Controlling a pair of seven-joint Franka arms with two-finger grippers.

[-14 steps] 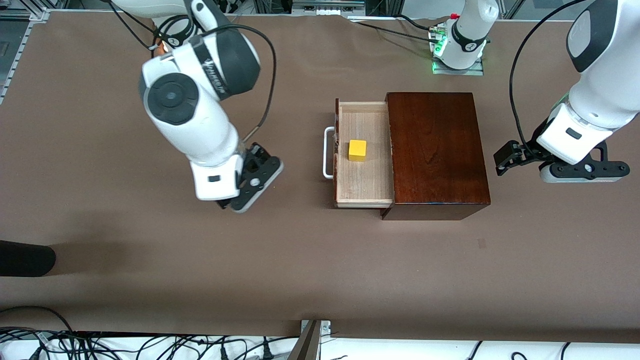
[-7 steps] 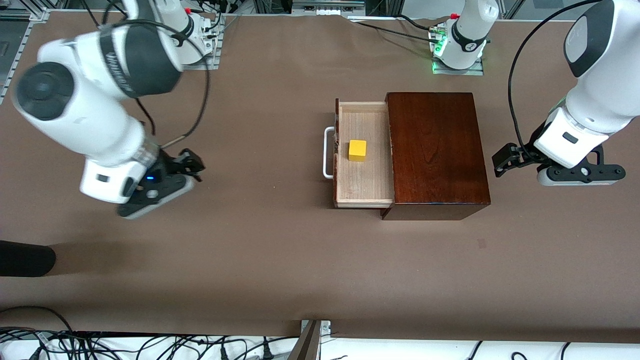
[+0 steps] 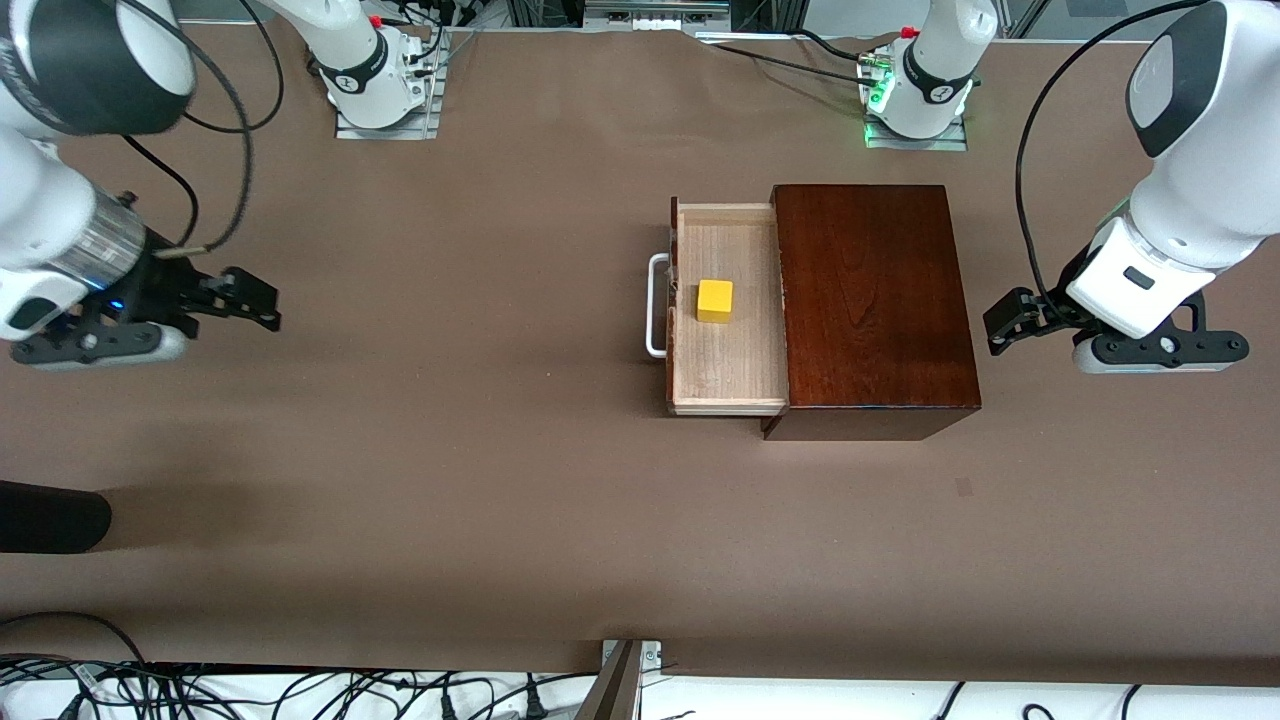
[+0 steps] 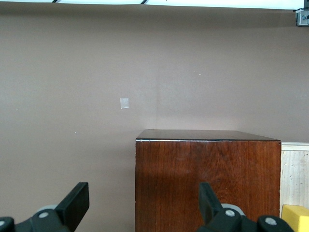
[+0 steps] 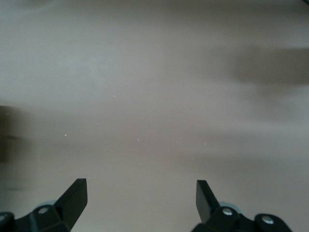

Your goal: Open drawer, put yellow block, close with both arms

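The drawer (image 3: pixel 727 370) stands pulled out of the dark mahogany box (image 3: pixel 870 300), its white loop handle (image 3: pixel 655 305) toward the right arm's end. The yellow block (image 3: pixel 714 300) lies in the drawer's tray. My left gripper (image 3: pixel 1000 325) is open and empty, just off the box's closed end toward the left arm's end of the table. In the left wrist view my left gripper (image 4: pixel 142 210) faces the box (image 4: pixel 207 179), with the tray (image 4: pixel 294 174) and block (image 4: pixel 295 217) at the edge. My right gripper (image 3: pixel 262 303) is open and empty, over bare table at the right arm's end; the right wrist view (image 5: pixel 140 198) shows mostly tabletop.
A small pale tape mark (image 3: pixel 963 487) lies on the brown tabletop, nearer the front camera than the box. A dark rounded object (image 3: pixel 50 515) pokes in at the right arm's end. Cables (image 3: pixel 300 690) run along the table's near edge.
My right arm has swung away from the drawer to its own end of the table, gripper still empty. My left gripper has barely shifted. The drawer and block have not moved.
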